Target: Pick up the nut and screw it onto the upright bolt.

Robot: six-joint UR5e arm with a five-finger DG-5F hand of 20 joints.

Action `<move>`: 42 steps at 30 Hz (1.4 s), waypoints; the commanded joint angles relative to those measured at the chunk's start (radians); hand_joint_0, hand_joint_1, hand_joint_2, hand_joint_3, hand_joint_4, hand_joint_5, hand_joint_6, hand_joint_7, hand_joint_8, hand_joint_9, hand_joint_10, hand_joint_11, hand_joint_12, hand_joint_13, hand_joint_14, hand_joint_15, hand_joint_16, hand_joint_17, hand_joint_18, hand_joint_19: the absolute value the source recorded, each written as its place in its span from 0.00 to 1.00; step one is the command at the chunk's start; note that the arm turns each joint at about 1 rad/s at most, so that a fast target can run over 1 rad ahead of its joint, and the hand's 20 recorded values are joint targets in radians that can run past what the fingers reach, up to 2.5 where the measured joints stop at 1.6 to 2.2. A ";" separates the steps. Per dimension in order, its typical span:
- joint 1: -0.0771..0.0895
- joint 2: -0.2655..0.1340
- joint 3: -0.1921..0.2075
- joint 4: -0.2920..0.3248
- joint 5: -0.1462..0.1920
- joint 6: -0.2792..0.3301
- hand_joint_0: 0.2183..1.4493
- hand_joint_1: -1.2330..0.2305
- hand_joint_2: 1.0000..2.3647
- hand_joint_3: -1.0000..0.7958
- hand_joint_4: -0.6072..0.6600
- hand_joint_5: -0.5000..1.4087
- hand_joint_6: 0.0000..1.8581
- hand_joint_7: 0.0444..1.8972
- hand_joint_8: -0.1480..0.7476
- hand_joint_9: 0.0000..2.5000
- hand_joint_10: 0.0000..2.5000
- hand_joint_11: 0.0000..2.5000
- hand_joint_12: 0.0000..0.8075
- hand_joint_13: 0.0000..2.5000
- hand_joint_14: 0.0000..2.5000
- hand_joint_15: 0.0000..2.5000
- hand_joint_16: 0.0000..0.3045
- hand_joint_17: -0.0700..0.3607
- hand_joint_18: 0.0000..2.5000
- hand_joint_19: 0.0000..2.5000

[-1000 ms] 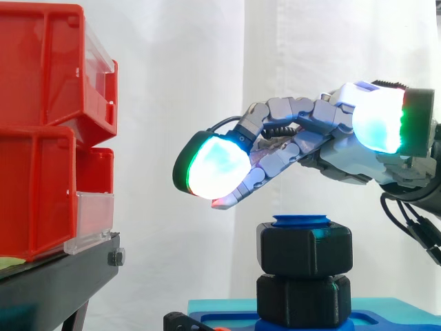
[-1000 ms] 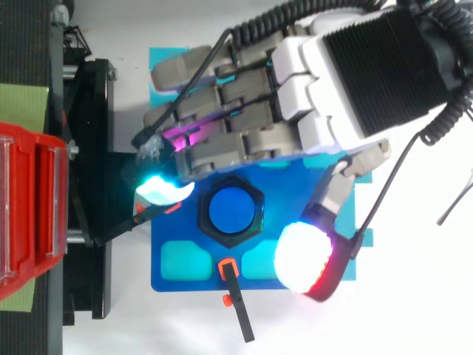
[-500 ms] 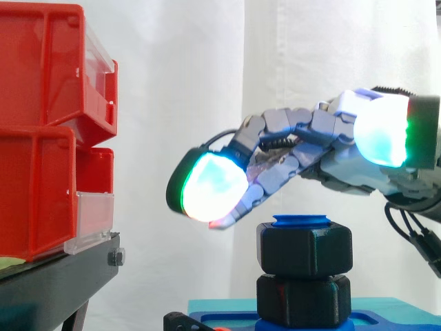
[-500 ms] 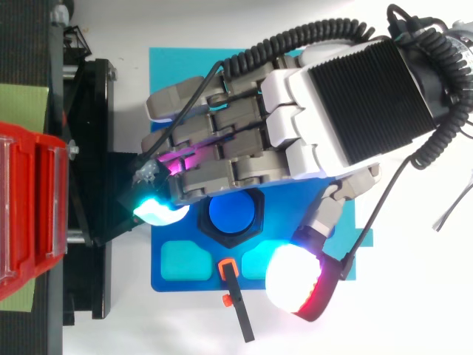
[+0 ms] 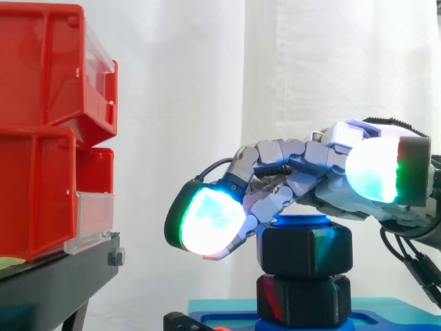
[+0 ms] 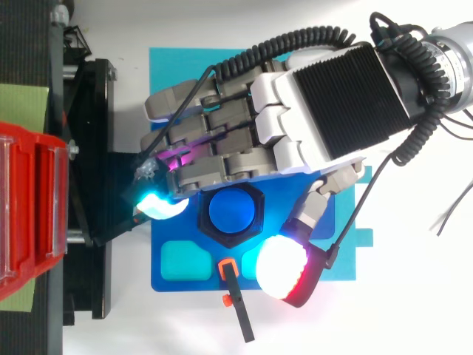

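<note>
Hovering low over the blue bolt [image 6: 231, 212], the hand [image 6: 325, 103] reaches in from the right, open, with its fingers [image 6: 214, 166] stretched leftward, loosely bent and gripping nothing. The thumb [image 6: 281, 270] hangs on the near side, so the bolt sits between them. The black nut [image 5: 306, 252] is on the upright bolt near its top, above a second black hex piece [image 5: 303, 300] on a blue base plate [image 6: 170, 277] over a teal mat [image 6: 170, 63]. Whether the fingers touch the nut cannot be told. Red bins [image 5: 41, 138] stand left on a black stand [image 5: 55, 283].
</note>
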 commanded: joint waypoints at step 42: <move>-0.062 0.000 -0.017 0.005 -0.021 -0.001 0.24 0.80 0.00 0.28 0.62 0.26 0.28 0.82 0.46 0.35 0.00 0.00 0.29 0.27 0.00 0.00 0.09 0.30 0.17 0.03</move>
